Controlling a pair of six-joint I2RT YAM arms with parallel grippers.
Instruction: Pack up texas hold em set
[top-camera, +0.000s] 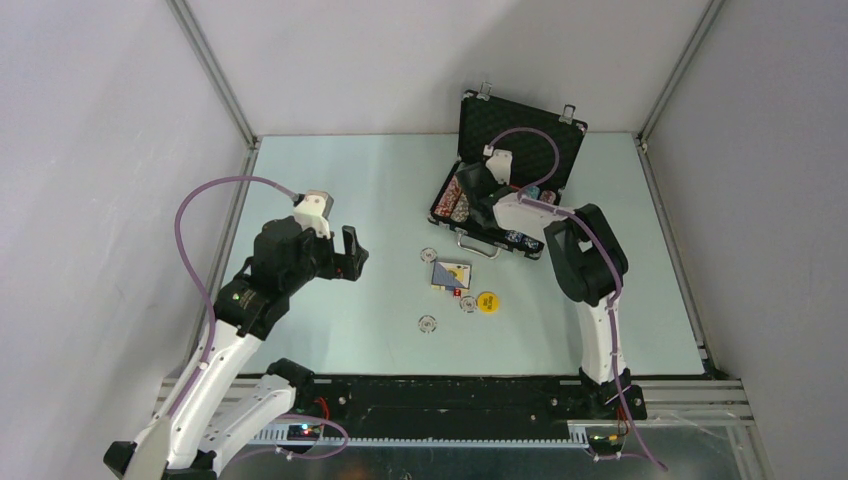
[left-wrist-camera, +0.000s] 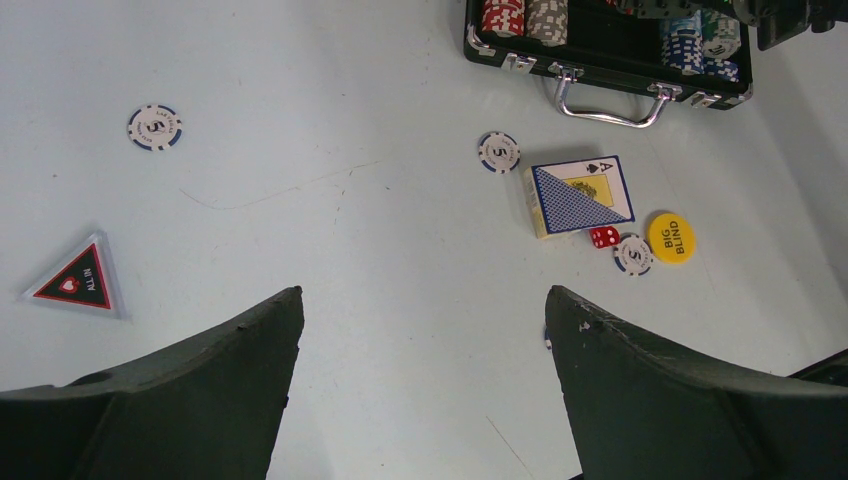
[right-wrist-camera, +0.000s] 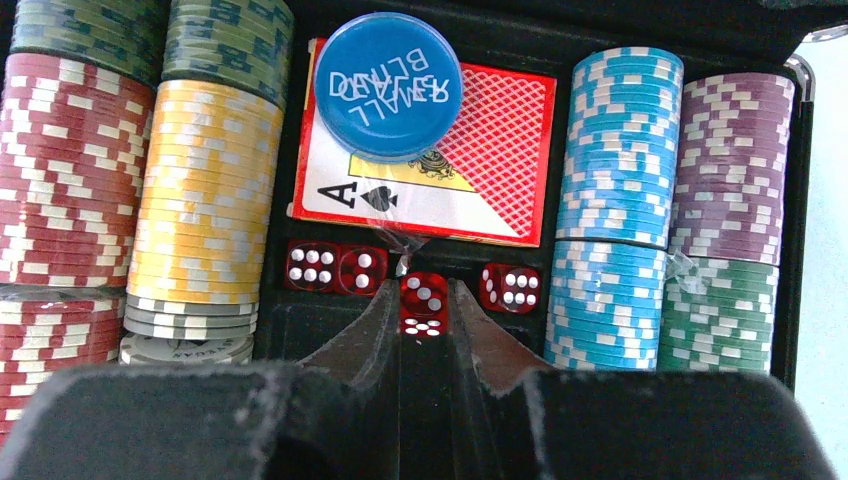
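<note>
The black briefcase (top-camera: 520, 140) stands open at the back right of the table. Inside it, my right gripper (right-wrist-camera: 424, 285) is shut on a red die (right-wrist-camera: 425, 305), just in front of three other dice (right-wrist-camera: 312, 266). A red card deck (right-wrist-camera: 480, 150) with a blue disc (right-wrist-camera: 388, 85) on it lies between rows of chips (right-wrist-camera: 205, 190). On the table lie a blue card deck (left-wrist-camera: 580, 194), a red die (left-wrist-camera: 603, 237), a yellow disc (left-wrist-camera: 671, 237), loose chips (left-wrist-camera: 498, 152) and a dark triangular piece (left-wrist-camera: 78, 278). My left gripper (left-wrist-camera: 425, 300) hangs open over bare table, holding nothing.
The case's silver handle (left-wrist-camera: 608, 100) faces the loose pieces. One chip (left-wrist-camera: 154, 127) lies apart at the far left and another (top-camera: 428, 324) sits nearer the arms. White walls and metal frame posts (top-camera: 215, 75) close in the table.
</note>
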